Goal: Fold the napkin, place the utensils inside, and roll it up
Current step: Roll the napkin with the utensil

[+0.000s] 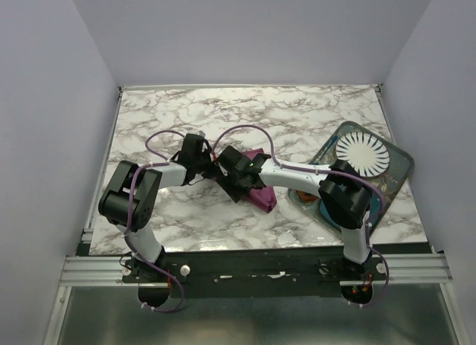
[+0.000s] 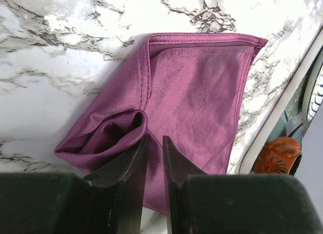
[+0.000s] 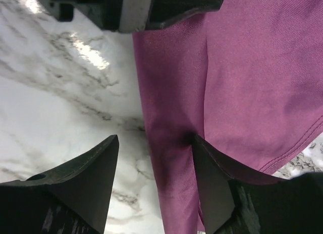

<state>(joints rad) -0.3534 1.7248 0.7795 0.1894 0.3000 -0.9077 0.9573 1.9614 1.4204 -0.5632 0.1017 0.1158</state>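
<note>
The plum-purple napkin (image 1: 262, 197) lies folded on the marble table between the two arms. In the left wrist view the napkin (image 2: 197, 88) has a bunched, curled fold at its near left. My left gripper (image 2: 155, 139) is nearly shut and pinches that fold; in the top view it (image 1: 214, 169) is at the napkin's left edge. My right gripper (image 3: 154, 139) is open and straddles a raised lengthwise ridge of the napkin (image 3: 252, 67), its right finger (image 3: 212, 178) touching the cloth; it shows in the top view (image 1: 236, 183). The knife is not in view.
A grey tray (image 1: 401, 158) at the right holds a white plate (image 1: 362, 155). An orange-rimmed dark cup (image 2: 276, 154) stands just inside the tray's rim (image 2: 266, 129), close to the napkin's right edge. The left gripper's body (image 3: 131, 7) hangs just beyond my right fingers.
</note>
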